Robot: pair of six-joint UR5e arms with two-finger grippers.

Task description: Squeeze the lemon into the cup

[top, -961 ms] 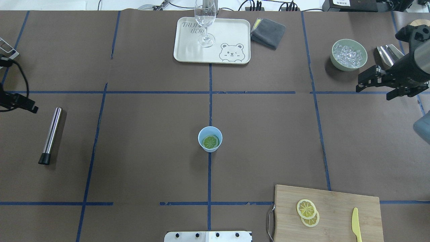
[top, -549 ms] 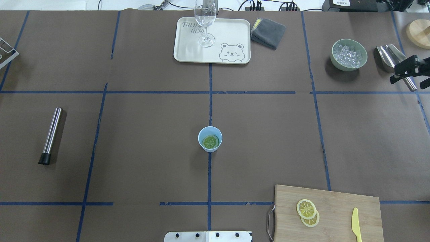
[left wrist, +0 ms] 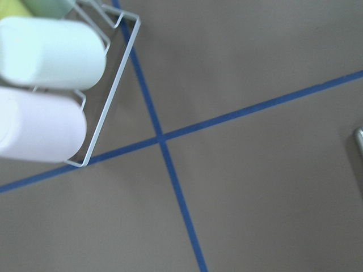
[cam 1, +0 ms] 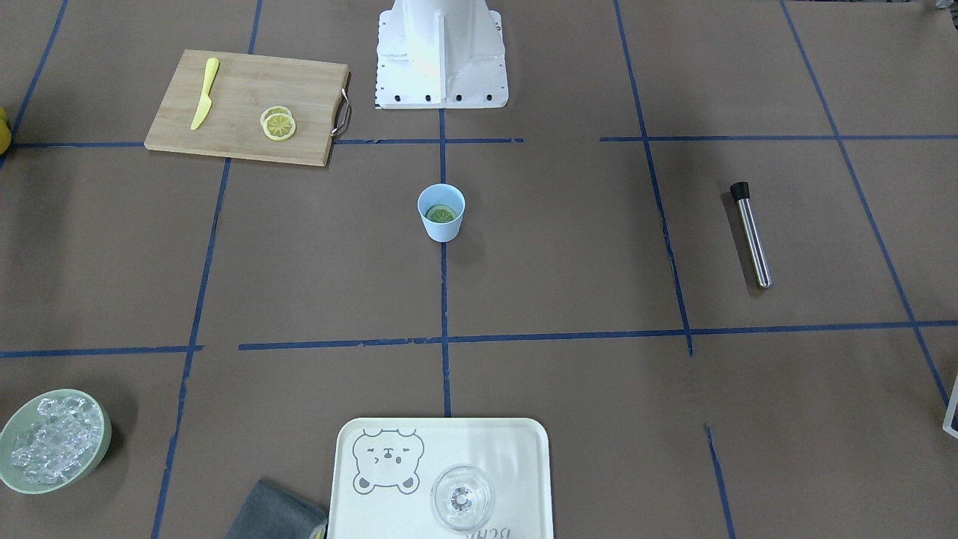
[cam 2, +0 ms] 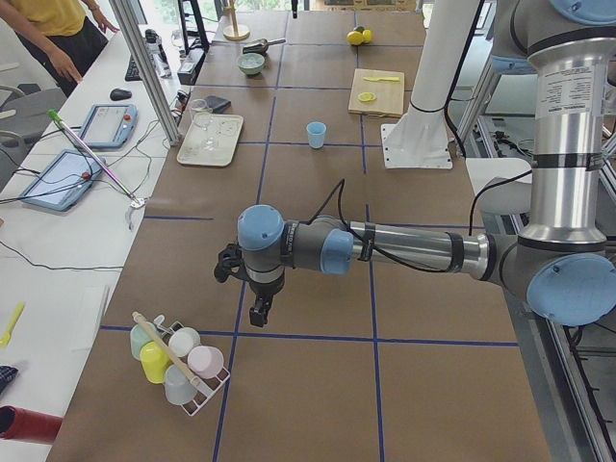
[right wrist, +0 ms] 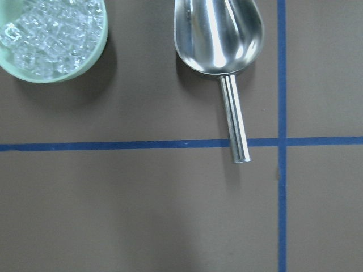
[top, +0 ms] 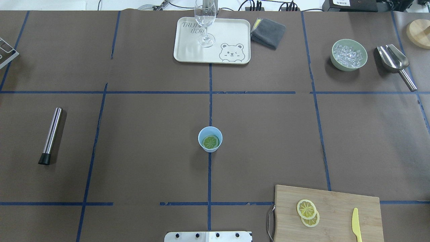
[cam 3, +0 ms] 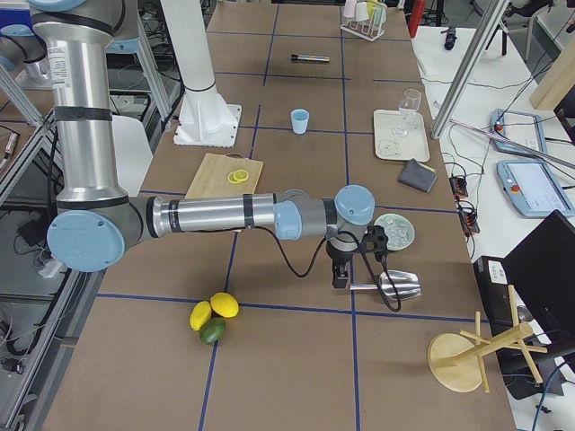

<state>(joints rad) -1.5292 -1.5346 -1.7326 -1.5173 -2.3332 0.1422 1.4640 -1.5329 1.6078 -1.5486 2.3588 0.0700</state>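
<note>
The light-blue cup (top: 210,139) stands upright at the table's middle, and also shows in the front view (cam 1: 441,213). One lemon slice (top: 211,142) lies flat inside it. Two more lemon slices (top: 307,209) overlap on the wooden cutting board (top: 336,201) at the near right. Both grippers are far from the cup. The left gripper (cam 2: 258,316) hangs over the table's left end beside a rack of cups (cam 2: 178,371). The right gripper (cam 3: 340,274) hangs at the right end by the scoop handle. Both are open.
A cream tray (top: 231,33) with a wine glass (top: 205,20) and a grey cloth (top: 268,32) sit at the far side. A bowl of ice (top: 348,54) and a metal scoop (top: 392,58) lie far right. A steel rod (top: 52,134) lies left. A yellow knife (top: 356,223) lies on the board.
In the overhead view both grippers have drawn outward and left the picture, the left one first, then the right. The scoop now shows in full. The cup and slices have not moved.
</note>
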